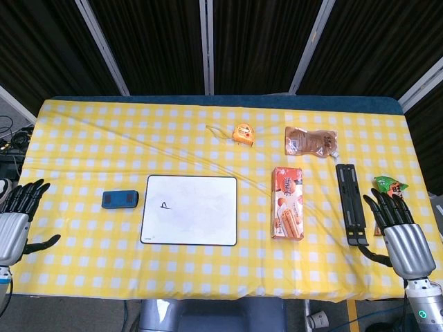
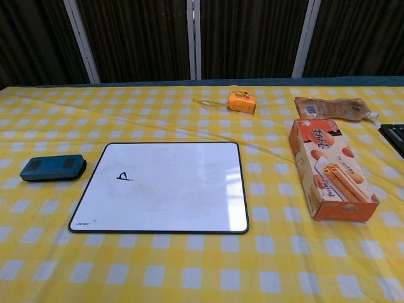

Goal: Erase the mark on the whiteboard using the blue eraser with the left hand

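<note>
The whiteboard (image 1: 190, 209) (image 2: 163, 187) lies flat on the yellow checked tablecloth, left of centre. A small black mark (image 1: 165, 205) (image 2: 124, 177) sits on its left part. The blue eraser (image 1: 120, 199) (image 2: 53, 167) lies on the cloth just left of the board, apart from it. My left hand (image 1: 17, 218) hovers at the table's left edge, fingers spread and holding nothing, well left of the eraser. My right hand (image 1: 398, 225) is at the right edge, fingers spread and holding nothing. Neither hand shows in the chest view.
An orange biscuit box (image 1: 288, 203) (image 2: 331, 168) lies right of the board. Behind it are an orange tape measure (image 1: 243, 133) (image 2: 242, 101) and a brown pouch (image 1: 311, 141) (image 2: 332, 108). A black bar (image 1: 351, 203) and a green packet (image 1: 390, 185) lie near my right hand.
</note>
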Robot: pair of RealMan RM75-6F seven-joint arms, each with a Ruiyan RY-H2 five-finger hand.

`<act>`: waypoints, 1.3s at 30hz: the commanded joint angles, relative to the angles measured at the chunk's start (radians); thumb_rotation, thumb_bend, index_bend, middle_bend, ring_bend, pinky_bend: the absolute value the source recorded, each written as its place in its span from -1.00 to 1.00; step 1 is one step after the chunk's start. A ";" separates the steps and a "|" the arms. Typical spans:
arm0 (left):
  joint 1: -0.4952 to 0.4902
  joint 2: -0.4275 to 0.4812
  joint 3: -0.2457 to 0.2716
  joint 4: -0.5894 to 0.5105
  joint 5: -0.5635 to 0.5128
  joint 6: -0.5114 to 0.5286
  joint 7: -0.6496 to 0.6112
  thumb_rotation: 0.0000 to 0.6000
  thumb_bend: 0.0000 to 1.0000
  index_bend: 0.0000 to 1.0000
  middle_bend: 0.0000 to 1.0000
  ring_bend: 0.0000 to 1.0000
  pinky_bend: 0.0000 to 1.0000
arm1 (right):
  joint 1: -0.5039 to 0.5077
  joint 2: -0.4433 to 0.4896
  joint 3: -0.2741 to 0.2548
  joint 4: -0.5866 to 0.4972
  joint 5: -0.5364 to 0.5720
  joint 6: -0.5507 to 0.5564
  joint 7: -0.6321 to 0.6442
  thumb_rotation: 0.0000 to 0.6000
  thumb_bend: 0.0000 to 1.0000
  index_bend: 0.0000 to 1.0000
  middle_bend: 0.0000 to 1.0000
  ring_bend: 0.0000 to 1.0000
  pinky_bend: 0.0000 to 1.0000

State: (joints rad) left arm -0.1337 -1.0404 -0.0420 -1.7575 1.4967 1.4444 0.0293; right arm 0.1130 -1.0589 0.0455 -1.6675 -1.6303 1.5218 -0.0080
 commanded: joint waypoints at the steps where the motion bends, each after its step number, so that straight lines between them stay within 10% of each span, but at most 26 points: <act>1: -0.001 -0.002 0.000 0.003 -0.004 -0.005 0.000 1.00 -1.00 -1.00 -1.00 -1.00 -1.00 | 0.000 0.000 0.000 -0.001 0.000 -0.001 -0.001 1.00 -1.00 -1.00 -1.00 -1.00 -1.00; 11: -0.075 -0.051 -0.024 0.058 -0.075 -0.143 0.001 1.00 -1.00 -1.00 -1.00 -1.00 -1.00 | 0.004 0.003 -0.001 -0.014 0.000 -0.009 -0.005 1.00 -1.00 -1.00 -1.00 -1.00 -1.00; 21: -0.337 -0.297 -0.110 0.340 -0.260 -0.498 0.115 1.00 -0.97 -0.94 -1.00 -0.96 -0.89 | 0.019 0.008 0.014 -0.021 0.058 -0.055 -0.020 1.00 -1.00 -1.00 -1.00 -1.00 -1.00; 28: -0.409 -0.416 -0.123 0.472 -0.308 -0.579 0.121 1.00 -0.60 -0.50 -0.63 -0.49 -0.36 | 0.029 -0.002 0.019 -0.011 0.096 -0.091 -0.039 1.00 -1.00 -1.00 -1.00 -1.00 -1.00; 39: -0.438 -0.470 -0.108 0.533 -0.353 -0.590 0.179 1.00 -0.60 -0.32 -0.50 -0.37 -0.27 | 0.034 -0.009 0.019 0.002 0.123 -0.115 -0.038 1.00 -1.00 -1.00 -1.00 -1.00 -1.00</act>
State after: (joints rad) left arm -0.5682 -1.5036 -0.1499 -1.2320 1.1502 0.8518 0.2034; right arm 0.1471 -1.0682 0.0647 -1.6655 -1.5071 1.4071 -0.0463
